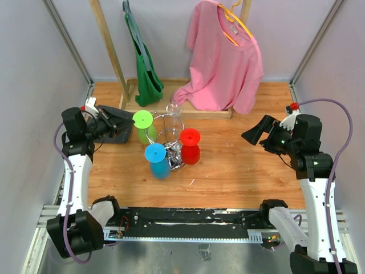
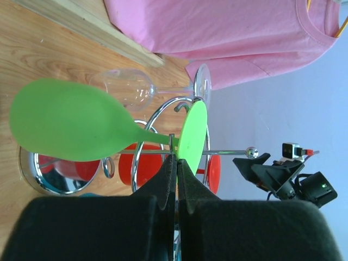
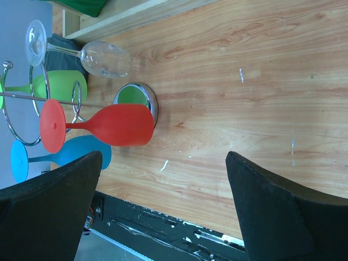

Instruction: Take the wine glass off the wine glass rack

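Note:
The chrome wine glass rack point(image 1: 175, 161) stands mid-table with several glasses hanging upside down from its rings. A green wine glass point(image 1: 142, 119) hangs on its left side. My left gripper point(image 1: 129, 124) is shut. In the left wrist view its fingertips point(image 2: 169, 163) meet just beneath the thin stem of the green wine glass point(image 2: 65, 128), beside the foot. No stem shows between the pads. My right gripper point(image 1: 251, 136) hangs open well right of the rack, and the right wrist view shows bare wood between the wide-apart fingers of that gripper point(image 3: 163, 157).
On the rack also hang a clear glass point(image 1: 173, 108), a red one point(image 1: 190, 145) and a blue one point(image 1: 157, 160). Behind stands a wooden clothes frame point(image 1: 188, 111) with a pink shirt point(image 1: 225, 57) and a green garment point(image 1: 147, 74). Walls enclose the table.

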Available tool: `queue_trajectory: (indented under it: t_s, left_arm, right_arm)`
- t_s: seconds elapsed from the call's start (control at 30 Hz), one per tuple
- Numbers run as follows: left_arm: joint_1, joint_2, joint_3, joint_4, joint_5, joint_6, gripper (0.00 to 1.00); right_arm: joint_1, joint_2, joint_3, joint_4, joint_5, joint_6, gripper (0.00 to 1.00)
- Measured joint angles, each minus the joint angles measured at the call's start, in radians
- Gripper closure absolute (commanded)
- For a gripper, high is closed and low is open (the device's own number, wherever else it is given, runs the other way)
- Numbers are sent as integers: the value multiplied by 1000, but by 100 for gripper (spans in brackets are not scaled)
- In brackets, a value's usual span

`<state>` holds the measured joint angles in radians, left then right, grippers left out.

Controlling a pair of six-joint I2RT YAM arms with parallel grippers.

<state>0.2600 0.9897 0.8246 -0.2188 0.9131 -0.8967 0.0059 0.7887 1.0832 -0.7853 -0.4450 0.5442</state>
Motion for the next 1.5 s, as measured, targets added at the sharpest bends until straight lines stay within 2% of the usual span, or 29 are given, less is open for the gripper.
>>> queue_trajectory:
  t_s: [0.57, 0.97, 1.5]
  left_arm:
    - [29, 1, 49, 22, 10, -146, 100]
    - [36, 36, 55, 63, 9, -179, 100]
    - [132, 61, 58, 102, 45, -190, 100]
  right_arm:
    - [0, -6, -11, -3, 0, -3, 1]
    - [0, 7, -17, 1, 0, -3, 1]
    - [0, 20, -17, 2, 0, -3, 1]
